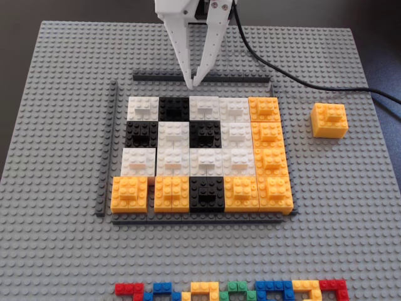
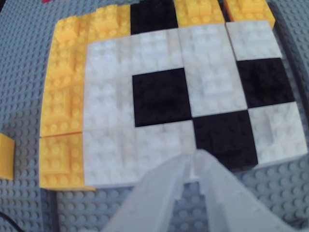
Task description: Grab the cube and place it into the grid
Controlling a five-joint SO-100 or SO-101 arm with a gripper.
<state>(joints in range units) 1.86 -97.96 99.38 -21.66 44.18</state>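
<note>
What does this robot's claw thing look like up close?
The gripper is white plastic: two long fingers tapering to narrow points, with dark screws near the top. A black cable trails away over the baseplate. The wrist view shows the fingers pale and smooth.

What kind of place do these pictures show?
Probably a hobby or lab tabletop for robot practice. A large grey studded baseplate covers the surface, a grid of white, black and orange blocks sits on it, and a white end effector hangs above, its cable trailing away.
</note>
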